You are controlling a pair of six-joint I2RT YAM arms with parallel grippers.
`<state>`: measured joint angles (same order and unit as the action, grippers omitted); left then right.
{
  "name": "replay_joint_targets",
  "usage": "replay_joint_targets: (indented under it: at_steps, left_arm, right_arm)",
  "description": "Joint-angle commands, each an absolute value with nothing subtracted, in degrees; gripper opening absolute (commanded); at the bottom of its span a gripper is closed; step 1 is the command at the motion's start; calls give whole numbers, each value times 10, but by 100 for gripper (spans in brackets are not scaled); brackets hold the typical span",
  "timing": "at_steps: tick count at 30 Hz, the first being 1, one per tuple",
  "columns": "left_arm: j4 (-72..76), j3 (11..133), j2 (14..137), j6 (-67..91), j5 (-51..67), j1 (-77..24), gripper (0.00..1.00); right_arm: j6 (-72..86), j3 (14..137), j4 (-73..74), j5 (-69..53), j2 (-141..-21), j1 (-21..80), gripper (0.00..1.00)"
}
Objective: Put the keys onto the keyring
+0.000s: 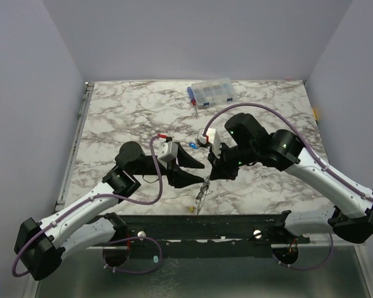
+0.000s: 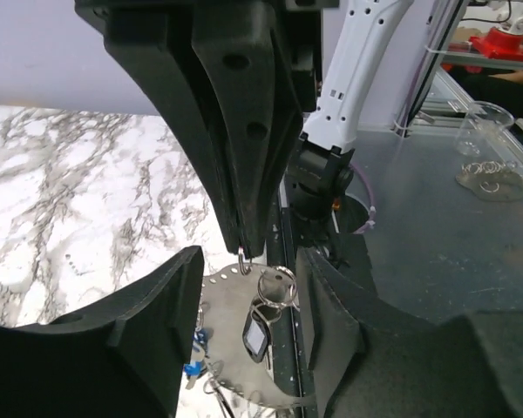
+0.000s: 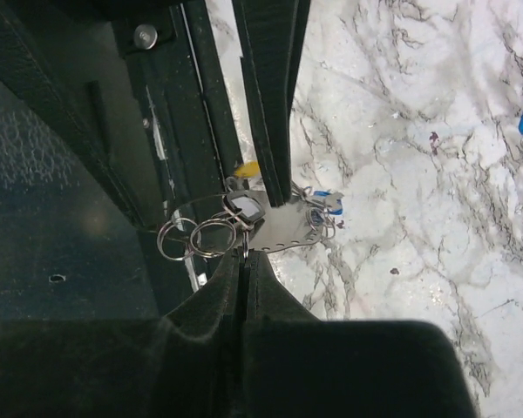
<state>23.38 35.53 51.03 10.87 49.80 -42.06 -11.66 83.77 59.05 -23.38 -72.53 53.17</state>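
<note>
The keyring (image 2: pixel 227 331) is a silver-grey round metal piece with small holes along its edge; it hangs over the table's front edge (image 1: pixel 202 194). My right gripper (image 3: pixel 244 259) is shut on a small ring at its rim and holds it up (image 1: pixel 211 176). A dark-outlined clear key tag (image 2: pixel 259 329) and a blue key (image 2: pixel 192 367) hang from it on split rings (image 3: pixel 196 237). My left gripper (image 2: pixel 248 270) is open, one finger on each side of the keyring without touching it (image 1: pixel 202 174). Another blue key (image 1: pixel 193 146) lies on the marble.
A clear compartment box (image 1: pixel 211 93) with blue parts stands at the back of the table. A black rail (image 1: pixel 205 223) runs along the front edge under the keyring. A small yellow piece (image 1: pixel 189 210) lies by the rail.
</note>
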Motion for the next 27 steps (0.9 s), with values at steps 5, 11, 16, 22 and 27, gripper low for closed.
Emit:
replay_joint_targets:
  at_steps: [5,11,16,22,27]
  left_arm:
    - [251,397,568,81,535,-433,45]
    - [245,411,599,78,549,-438,40]
    - [244,414,610,77,554,-446,38]
    - [243,411,618,76,555,-451,32]
    - [243,407,617,74,557,-453,36]
  right_arm:
    - [-121,869,624,-192,-700,558,0]
    - [-124,877,625,-195,-696,565,0]
    - [-126,875,623,-192,-696,568,0]
    - [-127,878,623,-193,-699,571,0]
    - [-125,878,622,-187,-703,573,0]
